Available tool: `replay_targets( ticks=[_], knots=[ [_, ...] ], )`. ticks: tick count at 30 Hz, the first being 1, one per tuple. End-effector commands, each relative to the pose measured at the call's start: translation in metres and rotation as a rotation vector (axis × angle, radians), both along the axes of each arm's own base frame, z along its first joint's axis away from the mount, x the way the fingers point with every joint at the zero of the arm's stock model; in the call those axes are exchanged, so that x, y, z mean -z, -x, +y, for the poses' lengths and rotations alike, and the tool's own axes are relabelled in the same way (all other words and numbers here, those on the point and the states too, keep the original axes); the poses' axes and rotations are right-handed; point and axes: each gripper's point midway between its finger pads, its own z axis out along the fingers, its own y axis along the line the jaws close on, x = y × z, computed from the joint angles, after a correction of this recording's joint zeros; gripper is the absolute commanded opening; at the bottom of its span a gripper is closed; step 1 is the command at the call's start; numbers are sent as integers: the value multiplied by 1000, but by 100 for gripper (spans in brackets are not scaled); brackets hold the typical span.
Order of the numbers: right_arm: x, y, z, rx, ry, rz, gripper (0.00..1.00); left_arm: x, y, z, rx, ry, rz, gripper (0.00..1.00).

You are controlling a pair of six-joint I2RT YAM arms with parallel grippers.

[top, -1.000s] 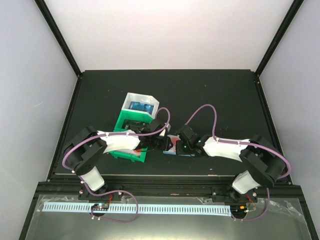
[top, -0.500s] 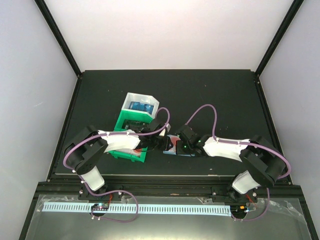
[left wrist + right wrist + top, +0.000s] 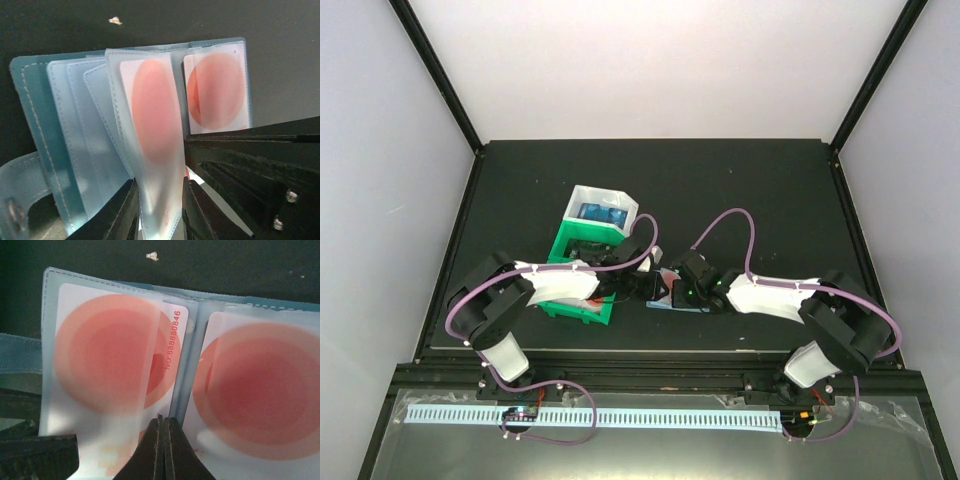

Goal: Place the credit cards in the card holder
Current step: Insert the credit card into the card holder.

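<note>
The teal card holder (image 3: pixel 35 125) lies open on the black table, its clear sleeves fanned out; in the top view (image 3: pixel 661 303) both grippers meet over it. One sleeve holding a red-and-white card (image 3: pixel 152 115) stands up between the fingers of my left gripper (image 3: pixel 159 210), whose jaws are slightly apart with the sleeve touching both. My right gripper (image 3: pixel 164 422) is shut, its tips pressed on the sleeves at the fold. Red-and-white cards (image 3: pixel 100 355) sit in the sleeves on both sides. The snap tab (image 3: pixel 15 200) hangs at the left.
A green bin (image 3: pixel 560 262) touches the left arm; a white bin (image 3: pixel 620 200) behind it holds blue cards (image 3: pixel 600 212). The right arm's black body (image 3: pixel 260 165) crowds the left gripper. A black frame edges the table.
Nothing has visibly moved.
</note>
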Motion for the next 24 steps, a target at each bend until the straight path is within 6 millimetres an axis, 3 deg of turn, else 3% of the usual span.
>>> replay_targets(
  ticks=[1,13,24],
  knots=[
    [7,4,-5,8,10,0,2,-19,3,-17,35,106,5,26],
    [-27,-5,-9,53,-65,-115,7,-17,1,-26,62,119,16,26],
    [-58,-7,-50,197,-54,-248,12,-38,7,-53,189,232,2,37]
  ],
)
